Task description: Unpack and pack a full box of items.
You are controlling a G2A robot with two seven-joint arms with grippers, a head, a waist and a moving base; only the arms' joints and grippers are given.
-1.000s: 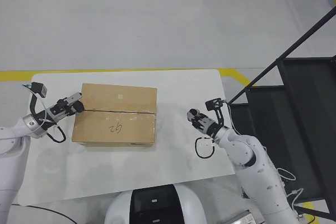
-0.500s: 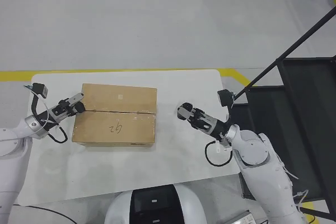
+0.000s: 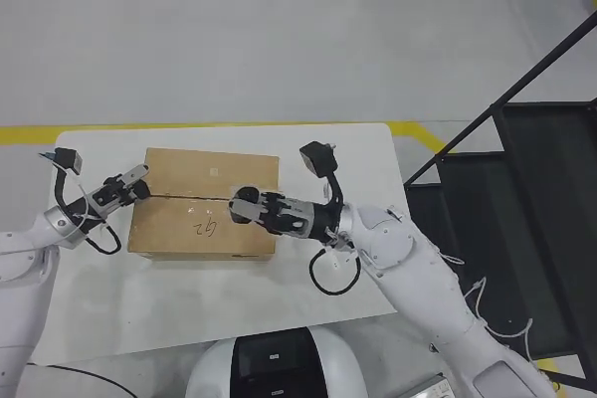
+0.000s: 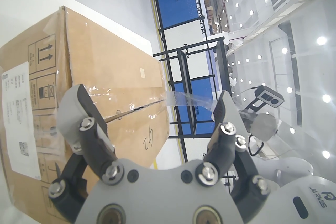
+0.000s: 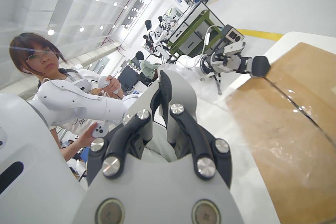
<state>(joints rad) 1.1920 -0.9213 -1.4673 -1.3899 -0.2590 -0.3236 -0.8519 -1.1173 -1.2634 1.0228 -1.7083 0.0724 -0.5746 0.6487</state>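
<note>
A closed cardboard box (image 3: 204, 204) lies in the middle of the white table, its top seam covered with clear tape. My left gripper (image 3: 134, 186) is at the box's left end by the seam, open (image 4: 152, 107), with one finger (image 4: 84, 107) over the top edge. In the left wrist view a loose strip of clear tape (image 4: 183, 100) sticks out past the box's (image 4: 105, 64) far end. My right gripper (image 3: 244, 206) hovers over the right half of the box top near the seam, shut (image 5: 162, 89) on the loose end of the clear tape. The right wrist view shows the box (image 5: 288, 104) and the left gripper (image 5: 256, 66).
The white table (image 3: 338, 149) has bare surface right of and in front of the box. A black metal stair frame (image 3: 537, 169) stands close beyond the table's right edge. A yellow floor line (image 3: 20, 132) runs behind the table.
My right arm has swung left from the open table right of the box to over the box top. The left arm and the box have stayed put.
</note>
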